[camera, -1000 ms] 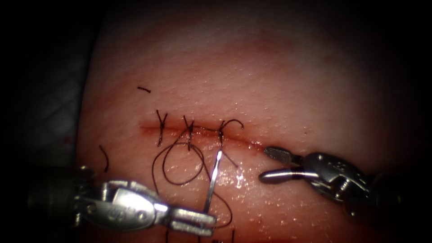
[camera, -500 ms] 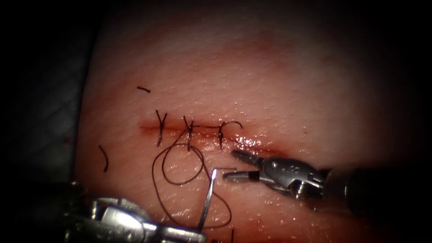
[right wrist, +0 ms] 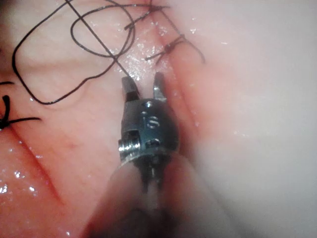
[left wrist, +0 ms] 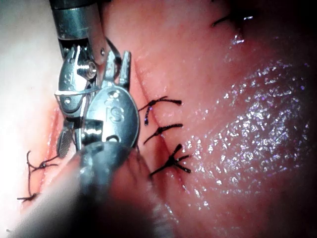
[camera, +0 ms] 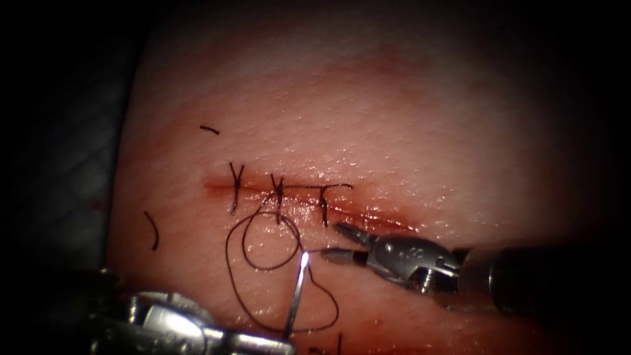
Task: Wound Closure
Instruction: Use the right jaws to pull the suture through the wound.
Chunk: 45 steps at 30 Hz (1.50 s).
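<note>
Steel left claw [camera: 279, 343] is clenched on the needle [camera: 296, 294] near its rear end; you see the needle clear of the tissue [camera: 407, 118], below the cut [camera: 296, 192]. Thread [camera: 263, 263] loops alongside. Right claw [camera: 336, 241] is spread open, grasping nothing.

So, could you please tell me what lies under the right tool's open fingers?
Under the right tool, open and holding nothing, lie bare wet tissue and a strand of thread near its lower finger. The tool's body covers the tissue directly beneath it.
</note>
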Available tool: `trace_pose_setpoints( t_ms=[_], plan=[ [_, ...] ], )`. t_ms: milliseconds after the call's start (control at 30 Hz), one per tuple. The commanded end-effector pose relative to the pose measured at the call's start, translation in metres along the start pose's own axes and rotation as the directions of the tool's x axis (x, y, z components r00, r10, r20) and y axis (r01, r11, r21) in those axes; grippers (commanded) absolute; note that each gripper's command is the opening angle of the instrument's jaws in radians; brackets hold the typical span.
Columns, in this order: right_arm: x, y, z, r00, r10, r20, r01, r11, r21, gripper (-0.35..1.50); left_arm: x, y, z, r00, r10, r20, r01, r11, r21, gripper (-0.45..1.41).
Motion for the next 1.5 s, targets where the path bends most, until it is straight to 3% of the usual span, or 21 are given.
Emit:
trace_pose_setpoints(
  t_ms=[33, 133, 200, 233, 267, 400, 567, 933, 1133, 1167, 1267, 1300, 1400, 1500],
  plan=[
    [-0.0004, -0.0007, 0.0003, 1.000, 0.001, 0.003, -0.001, 1.000, 0.001, 0.22, -0.0005, 0.0001, 0.0006, 1.000, -0.001, -0.001, 0.001, 1.000, 0.000, -0.45],
    [-0.0005, -0.0011, 0.0002, 1.000, -0.001, 0.012, 0.001, 1.000, -0.001, 0.16, -0.0005, 0.0001, 0.0006, 1.000, -0.001, 0.000, 0.001, 1.000, 0.000, -0.45],
    [-0.0006, -0.0012, 0.0002, 1.000, -0.001, 0.013, 0.001, 1.000, -0.014, -0.04, -0.0005, 0.0002, 0.0006, 1.000, 0.000, 0.001, 0.000, 1.000, 0.001, -0.45],
    [-0.0006, -0.0013, 0.0002, 1.000, -0.002, 0.020, 0.002, 1.000, -0.023, -0.30, -0.0005, 0.0002, 0.0006, 1.000, 0.000, 0.001, 0.000, 1.000, 0.001, -0.45],
    [-0.0007, -0.0014, 0.0002, 0.999, -0.003, 0.032, 0.004, 1.000, -0.029, -0.35, -0.0005, 0.0003, 0.0006, 1.000, 0.000, 0.001, 0.000, 1.000, 0.001, -0.45],
    [-0.0007, -0.0020, -0.0001, 0.999, -0.003, 0.039, 0.004, 0.999, -0.041, -0.35, -0.0005, 0.0004, 0.0005, 1.000, 0.001, 0.000, -0.001, 1.000, -0.001, -0.45],
    [-0.0004, -0.0052, -0.0024, 0.998, -0.004, 0.062, 0.005, 1.000, -0.017, -0.35, -0.0012, 0.0008, -0.0003, 1.000, -0.019, 0.011, 0.019, 1.000, 0.003, -0.45],
    [0.0032, -0.0151, -0.0089, 0.998, -0.004, 0.062, -0.002, 0.996, 0.093, -0.35, -0.0002, 0.0037, -0.0008, 0.993, -0.061, 0.105, 0.063, 0.998, -0.024, -0.45],
    [0.0055, -0.0189, -0.0107, 0.999, -0.041, 0.000, 0.041, 0.990, 0.132, -0.35, 0.0012, 0.0046, -0.0021, 0.990, -0.061, 0.126, 0.064, 0.998, -0.014, -0.45],
    [0.0060, -0.0191, -0.0105, 0.991, -0.131, -0.021, 0.133, 0.981, 0.144, -0.15, 0.0016, 0.0049, -0.0026, 0.989, -0.062, 0.131, 0.064, 0.998, -0.012, -0.45],
    [0.0069, -0.0173, -0.0099, 0.958, -0.268, -0.105, 0.278, 0.957, 0.088, 1.23, 0.0021, 0.0049, -0.0041, 0.985, -0.070, 0.158, 0.070, 0.998, 0.005, -0.45],
    [0.0076, -0.0157, -0.0096, 0.916, -0.377, -0.138, 0.386, 0.921, 0.047, 1.46, 0.0024, 0.0047, -0.0052, 0.983, -0.079, 0.166, 0.076, 0.997, 0.025, -0.45],
    [0.0084, -0.0130, -0.0101, 0.874, -0.472, -0.119, 0.476, 0.880, 0.004, 1.46, 0.0027, 0.0042, -0.0078, 0.981, -0.105, 0.165, 0.092, 0.992, 0.084, -0.45],
    [0.0088, -0.0111, -0.0104, 0.866, -0.483, -0.132, 0.485, 0.874, -0.020, 1.46, 0.0030, 0.0038, -0.0095, 0.979, -0.124, 0.163, 0.105, 0.987, 0.124, -0.45]
  ],
)
